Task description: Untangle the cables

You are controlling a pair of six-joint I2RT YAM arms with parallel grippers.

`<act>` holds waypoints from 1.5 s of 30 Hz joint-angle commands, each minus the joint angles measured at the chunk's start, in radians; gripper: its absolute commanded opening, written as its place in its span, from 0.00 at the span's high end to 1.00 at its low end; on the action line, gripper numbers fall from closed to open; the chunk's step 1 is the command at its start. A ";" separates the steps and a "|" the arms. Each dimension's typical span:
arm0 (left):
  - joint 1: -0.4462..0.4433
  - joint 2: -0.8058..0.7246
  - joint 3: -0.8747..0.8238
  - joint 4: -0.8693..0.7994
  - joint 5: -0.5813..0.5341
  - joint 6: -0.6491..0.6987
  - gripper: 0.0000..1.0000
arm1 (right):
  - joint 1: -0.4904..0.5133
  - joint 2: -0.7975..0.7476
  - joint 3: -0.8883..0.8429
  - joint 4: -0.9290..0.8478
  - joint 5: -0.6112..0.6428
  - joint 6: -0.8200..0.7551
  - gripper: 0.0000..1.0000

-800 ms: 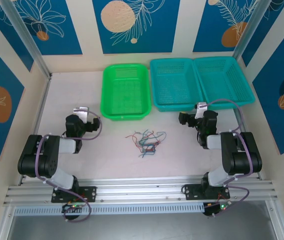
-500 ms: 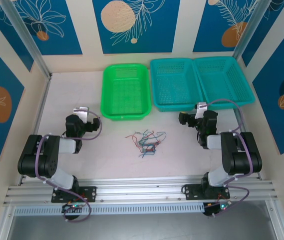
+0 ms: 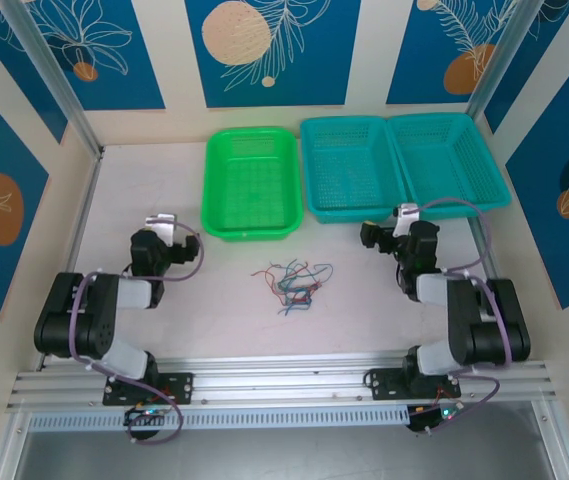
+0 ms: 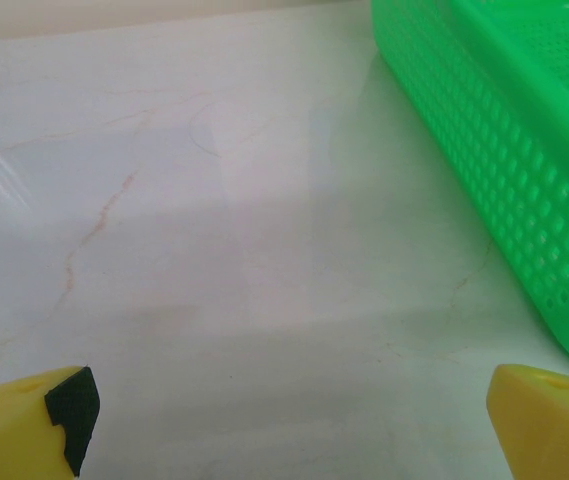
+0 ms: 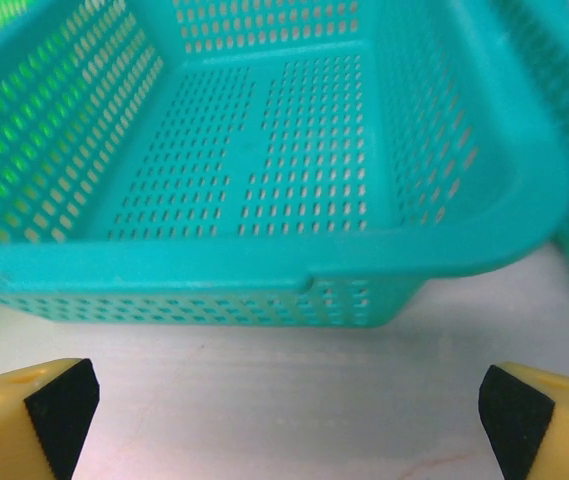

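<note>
Cables [image 3: 292,280] tangled mid-frame on tabletop [image 3: 234,305]. Left gripper [image 4: 304,430] wide, empty; right gripper [image 5: 289,420] wide, empty, facing teal basket [image 5: 264,268].

The counter [image 4: 214,260] looks like pale polished stone or laminate: smooth, faintly veined in brown, with a soft sheen that picks up a green tint beside the green basket [image 4: 504,150]. That basket is glossy moulded plastic, its wall pierced with rows of small holes. The teal basket [image 5: 264,250] is the same perforated plastic, slightly duller. On the left gripper [image 4: 289,425], the fingers [image 4: 549,420] are smooth yellow plastic and the black pad [image 4: 72,405] looks matt. The cables [image 3: 292,281] are too fine to judge their finish. The rail [image 3: 284,375] along the near edge is ribbed bare metal.
</note>
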 commanded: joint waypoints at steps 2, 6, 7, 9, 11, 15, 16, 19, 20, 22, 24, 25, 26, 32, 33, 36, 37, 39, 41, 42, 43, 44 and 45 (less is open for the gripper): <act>0.001 -0.214 -0.038 -0.083 -0.175 -0.076 0.00 | -0.028 -0.286 0.021 -0.308 0.072 0.183 0.01; 0.000 -0.470 0.024 -0.426 -0.297 -0.218 0.00 | -0.027 -0.465 0.109 -0.638 0.023 0.295 0.01; 0.000 -0.524 0.045 -0.516 -0.287 -0.277 0.00 | -0.023 -0.493 0.137 -0.715 -0.011 0.321 0.01; -0.004 -0.604 0.092 -0.661 -0.188 -0.372 0.00 | -0.011 -0.531 0.187 -0.825 -0.122 0.328 0.01; -0.010 -0.652 0.158 -0.825 -0.071 -0.497 0.05 | 0.025 -0.547 0.240 -0.925 -0.248 0.319 0.01; -0.068 -0.658 0.260 -1.021 0.124 -0.705 0.19 | 0.195 -0.535 0.315 -1.065 -0.322 0.307 0.01; -0.095 -0.648 0.284 -1.049 0.173 -0.727 0.20 | 0.255 -0.523 0.329 -1.085 -0.319 0.306 0.01; -0.264 -0.599 0.335 -1.077 0.193 -0.780 0.22 | 0.425 -0.450 0.383 -1.145 -0.299 0.299 0.01; -0.342 -0.579 0.345 -1.075 0.165 -0.807 0.22 | 0.475 -0.416 0.404 -1.167 -0.283 0.292 0.01; -0.447 -0.529 0.352 -1.053 0.135 -0.842 0.23 | 0.556 -0.352 0.444 -1.198 -0.237 0.274 0.01; -0.512 -0.480 0.339 -1.013 0.113 -0.865 0.25 | 0.625 -0.296 0.469 -1.208 -0.167 0.272 0.01; -0.533 -0.452 0.326 -0.980 0.106 -0.877 0.26 | 0.653 -0.268 0.478 -1.206 -0.143 0.272 0.01; -0.546 -0.428 0.305 -0.946 0.105 -0.893 0.27 | 0.675 -0.240 0.483 -1.201 -0.132 0.269 0.01; -0.579 -0.287 0.233 -0.820 0.079 -0.944 0.39 | 0.757 -0.143 0.494 -1.166 -0.078 0.293 0.01; -0.582 -0.259 0.233 -0.803 0.083 -0.951 0.41 | 0.767 -0.131 0.494 -1.158 -0.074 0.297 0.01; -0.595 -0.165 0.250 -0.735 0.115 -0.952 0.43 | 0.789 -0.092 0.504 -1.147 -0.017 0.306 0.01; -0.602 -0.141 0.256 -0.716 0.120 -0.946 0.43 | 0.795 -0.079 0.508 -1.145 0.012 0.310 0.01; -0.618 -0.102 0.267 -0.701 0.102 -0.936 0.43 | 0.804 -0.057 0.513 -1.143 0.062 0.319 0.01; -0.626 -0.064 0.277 -0.710 0.073 -0.933 0.45 | 0.810 -0.031 0.515 -1.137 0.106 0.328 0.01; -0.629 -0.049 0.280 -0.716 0.060 -0.936 0.46 | 0.809 -0.019 0.517 -1.133 0.125 0.333 0.01; -0.630 -0.030 0.287 -0.730 0.039 -0.945 0.50 | 0.812 -0.005 0.520 -1.130 0.148 0.339 0.01; -0.631 -0.010 0.296 -0.746 0.023 -0.954 0.56 | 0.816 0.011 0.525 -1.129 0.174 0.345 0.01; -0.631 0.010 0.308 -0.757 0.020 -0.953 0.59 | 0.825 0.025 0.534 -1.133 0.198 0.347 0.01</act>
